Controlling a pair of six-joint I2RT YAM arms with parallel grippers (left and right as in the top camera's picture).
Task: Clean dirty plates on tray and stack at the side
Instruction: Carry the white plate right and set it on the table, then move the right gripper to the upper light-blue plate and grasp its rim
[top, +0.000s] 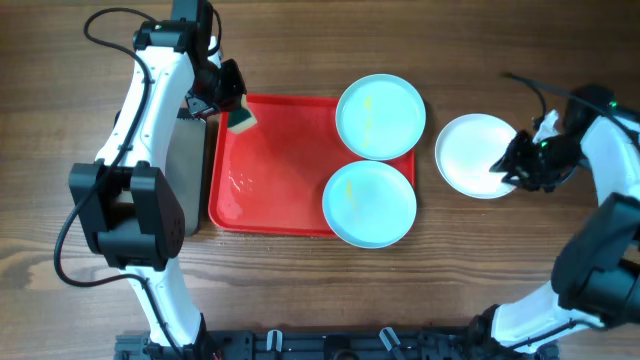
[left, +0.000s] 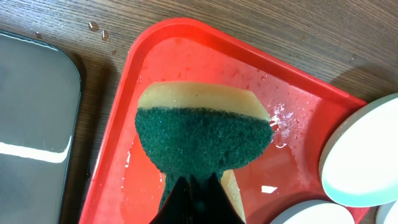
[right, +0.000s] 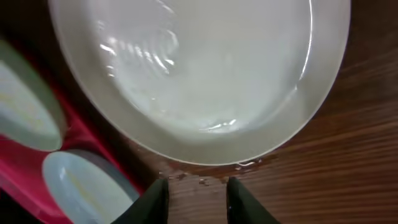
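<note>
Two pale turquoise plates (top: 380, 117) (top: 369, 203) with yellowish smears rest on the right end of the red tray (top: 265, 185), overhanging its rim. The cream-white plate (top: 475, 155) lies wet on the wood to the right of the tray. At the tray's far left corner my left gripper (top: 232, 105) is shut on a green-and-yellow sponge (left: 202, 134), held just above the wet tray floor (left: 161, 62). My right gripper (right: 196, 193) stands open just off the white plate's (right: 199, 68) rim, with only bare wood between its fingers.
A dark grey tray (top: 188, 165) lies along the red tray's left side, its glossy surface (left: 34, 112) close beside the sponge. Water drops sit on the wood by the white plate's edge (right: 205, 177). Black cables hang from both arms.
</note>
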